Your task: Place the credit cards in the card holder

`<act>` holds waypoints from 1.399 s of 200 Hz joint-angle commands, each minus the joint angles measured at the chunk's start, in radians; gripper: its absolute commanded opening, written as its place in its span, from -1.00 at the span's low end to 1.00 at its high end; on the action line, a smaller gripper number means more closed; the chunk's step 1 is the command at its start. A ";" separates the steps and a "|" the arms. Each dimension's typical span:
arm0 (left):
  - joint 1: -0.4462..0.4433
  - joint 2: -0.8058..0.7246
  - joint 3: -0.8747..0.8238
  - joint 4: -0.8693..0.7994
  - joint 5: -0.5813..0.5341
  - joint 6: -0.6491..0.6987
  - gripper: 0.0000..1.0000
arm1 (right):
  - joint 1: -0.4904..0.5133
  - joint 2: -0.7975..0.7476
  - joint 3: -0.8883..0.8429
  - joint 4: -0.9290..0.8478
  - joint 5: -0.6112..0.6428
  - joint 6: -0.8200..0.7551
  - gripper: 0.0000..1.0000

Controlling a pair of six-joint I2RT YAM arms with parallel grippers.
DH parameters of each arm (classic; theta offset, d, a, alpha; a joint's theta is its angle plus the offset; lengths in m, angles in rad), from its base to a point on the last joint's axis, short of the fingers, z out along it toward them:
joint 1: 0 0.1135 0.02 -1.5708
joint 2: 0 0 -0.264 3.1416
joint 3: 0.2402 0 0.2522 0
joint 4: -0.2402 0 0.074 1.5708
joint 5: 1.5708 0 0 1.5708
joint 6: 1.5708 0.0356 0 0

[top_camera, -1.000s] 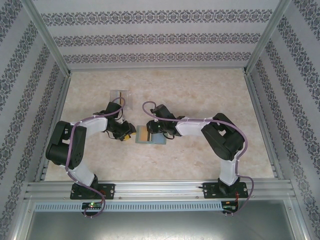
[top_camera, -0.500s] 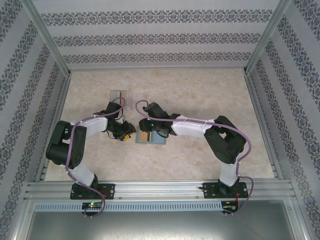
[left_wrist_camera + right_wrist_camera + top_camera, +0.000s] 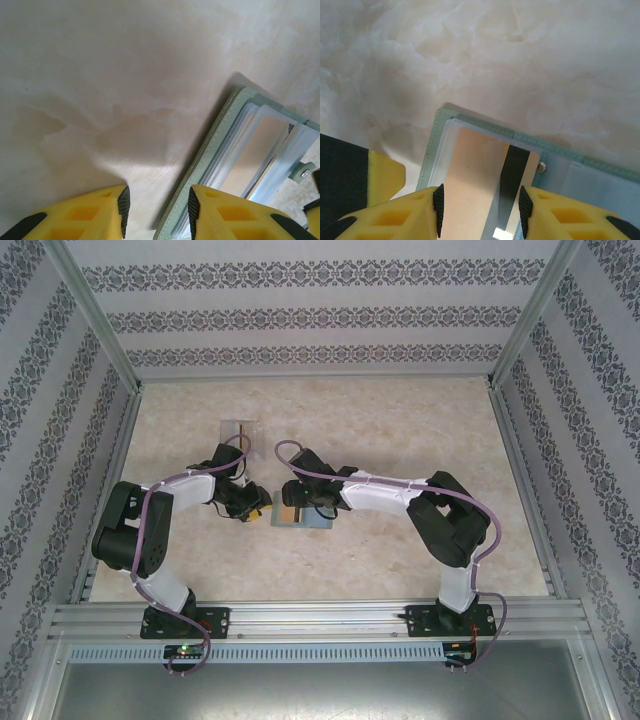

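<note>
Sage-green and lying open like a book, the card holder (image 3: 315,521) sits flat on the pale marbled table (image 3: 400,430) just left of centre in the overhead view, with both arms reaching in toward it from either side. An orange-tan credit card (image 3: 475,170) with a black stripe down its right side lies in the holder's left half, inside a clear sleeve framed by the green stitched border. The right gripper (image 3: 480,205) hangs directly over this card. In its wrist view the two yellow fingers rise from the bottom edge, parted at a middling width, and the card fills the gap between their black pads. I cannot tell whether the pads touch the card. A small metal snap (image 3: 541,166) shows just right of the card's upper corner, and the holder's grey-blue right half stretches to the lower right of that frame. The left gripper (image 3: 156,205) sits just left of the holder, low to the table. Its yellow fingers stand apart at the bottom of its wrist view, holding nothing, with bare table and a soft shadow between them. The holder's green edge runs diagonally from the lower middle to the upper right of that frame, and its right finger lies close against that edge. Overhead, a clear plastic stand (image 3: 240,433) sits apart in the upper left of the table, behind the left arm.
</note>
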 commanded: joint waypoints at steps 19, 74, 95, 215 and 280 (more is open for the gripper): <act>-0.020 0.023 -0.001 -0.005 -0.018 0.004 -0.20 | 0.010 0.008 -0.043 -0.010 -0.016 0.108 -0.10; -0.020 0.021 0.005 -0.009 -0.019 0.006 -0.20 | 0.014 0.046 -0.020 -0.034 -0.024 0.119 -0.15; -0.019 0.021 0.004 -0.009 -0.019 0.006 -0.21 | 0.015 0.054 -0.013 -0.031 -0.033 0.114 -0.17; -0.020 0.016 -0.026 0.075 0.017 -0.016 -0.36 | 0.041 0.043 0.001 0.013 -0.033 0.068 -0.41; -0.021 0.020 -0.035 0.091 0.042 -0.017 -0.44 | 0.035 0.073 0.020 0.020 -0.058 0.075 -0.58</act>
